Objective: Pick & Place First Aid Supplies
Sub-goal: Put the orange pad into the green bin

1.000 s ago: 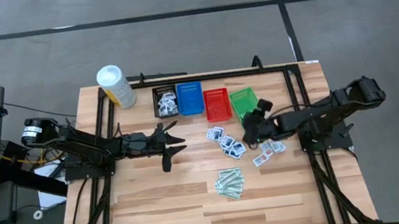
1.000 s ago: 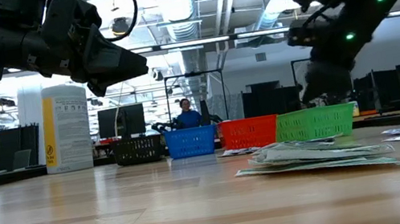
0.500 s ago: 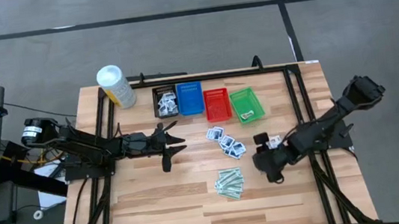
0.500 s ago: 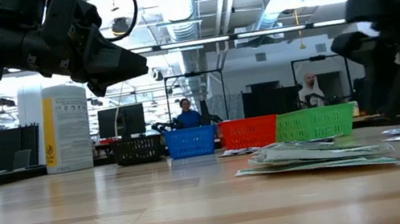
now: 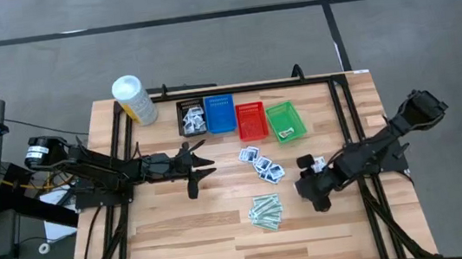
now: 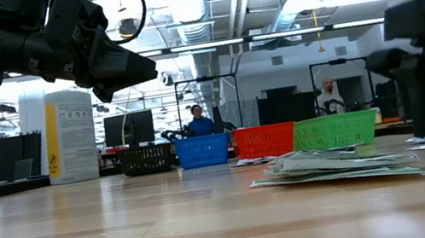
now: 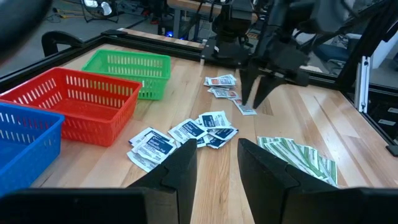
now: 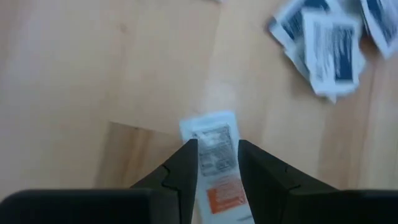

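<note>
Since the earlier frames, the right claw (image 5: pixel 315 191) has left the green basket (image 5: pixel 286 121) and come down near the bench's (image 5: pixel 181 231) right side. It hangs low over the scattered red-print packets (image 7: pixel 224 87). Its fingers (image 8: pixel 186 168) stand narrowly apart, straddling one red-print packet (image 8: pixel 216 152) lying flat on the wood; the packet's long axis runs along the gap, so closing should catch its long edges. Nothing looks gripped yet. The left claw (image 5: pixel 198 164) hovers mid-bench, partly spread and empty, facing the blue-print packets (image 5: pixel 261 164) and green strips (image 5: pixel 267 212). The right arm is plainly nearer the red-print pile.
</note>
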